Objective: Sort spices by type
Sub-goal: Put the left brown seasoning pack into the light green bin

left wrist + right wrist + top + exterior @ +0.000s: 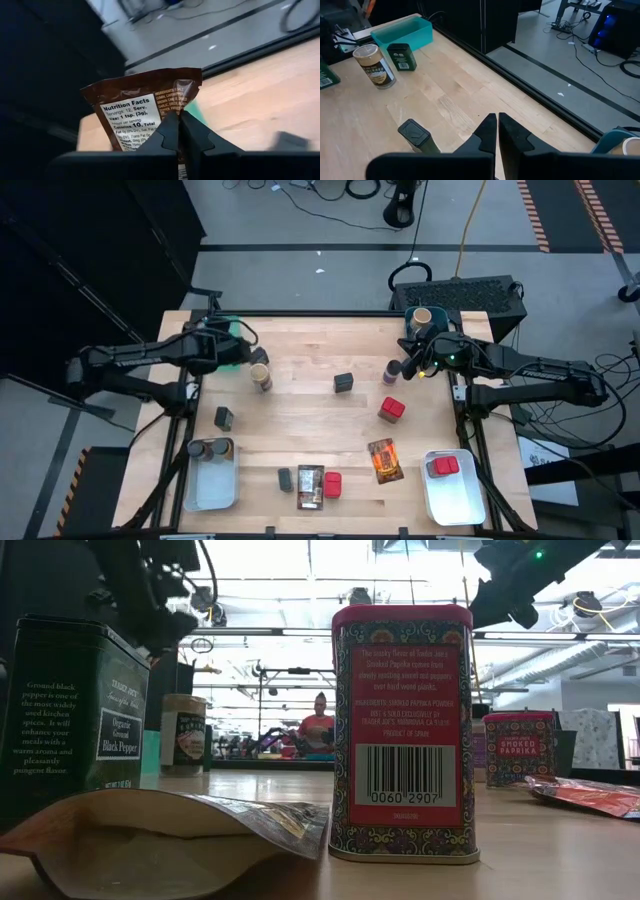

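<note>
My left gripper [250,351] is shut on a brown spice packet [145,100] with a white nutrition label. It hovers beside the teal bin [232,340] at the far left. My right gripper [413,366] is shut with nothing in it, above the table at the far right [497,122]. More spices stand on the wood: a tan cylinder [262,378], dark tins [224,417] [344,383] [286,478], red tins [391,409] [332,484], and flat packets [385,460] [311,486]. My left gripper pinches the packet between its two fingers at one long edge [174,114], by the printed label. The packet sticks out past the fingertips, flat and lifted clear of the table.
A clear bin [212,485] at the near left holds two jars [205,448]. A clear bin [455,498] at the near right holds red tins [443,467]. A teal bin [412,328] at the far right holds a tan cylinder [422,316]. A purple jar [391,373] stands by my right gripper.
</note>
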`<act>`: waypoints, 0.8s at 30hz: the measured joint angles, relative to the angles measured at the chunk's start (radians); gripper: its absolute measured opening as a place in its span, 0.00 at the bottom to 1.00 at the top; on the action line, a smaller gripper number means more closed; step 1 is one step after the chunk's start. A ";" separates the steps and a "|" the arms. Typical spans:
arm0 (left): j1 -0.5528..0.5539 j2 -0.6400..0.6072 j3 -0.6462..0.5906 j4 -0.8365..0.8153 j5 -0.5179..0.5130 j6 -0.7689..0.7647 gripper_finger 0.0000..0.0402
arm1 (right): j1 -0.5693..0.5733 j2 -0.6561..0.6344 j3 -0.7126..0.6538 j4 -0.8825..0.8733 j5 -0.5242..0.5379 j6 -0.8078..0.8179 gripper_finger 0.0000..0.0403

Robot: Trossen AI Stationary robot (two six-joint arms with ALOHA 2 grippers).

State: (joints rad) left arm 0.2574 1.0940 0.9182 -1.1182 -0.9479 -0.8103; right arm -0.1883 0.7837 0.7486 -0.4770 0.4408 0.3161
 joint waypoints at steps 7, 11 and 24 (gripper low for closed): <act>0.106 0.000 -0.044 0.062 -0.001 0.096 0.02 | 0.000 0.000 0.000 0.000 0.000 0.000 0.00; 0.126 0.000 -0.072 0.147 0.000 0.144 0.02 | 0.000 0.000 0.000 0.000 0.000 0.000 0.00; 0.200 0.000 -0.077 0.178 0.075 0.163 0.03 | 0.000 0.000 0.000 -0.015 0.000 0.000 0.00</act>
State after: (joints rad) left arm 0.4578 1.0939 0.8417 -0.9400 -0.8729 -0.6468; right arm -0.1883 0.7841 0.7486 -0.4923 0.4404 0.3161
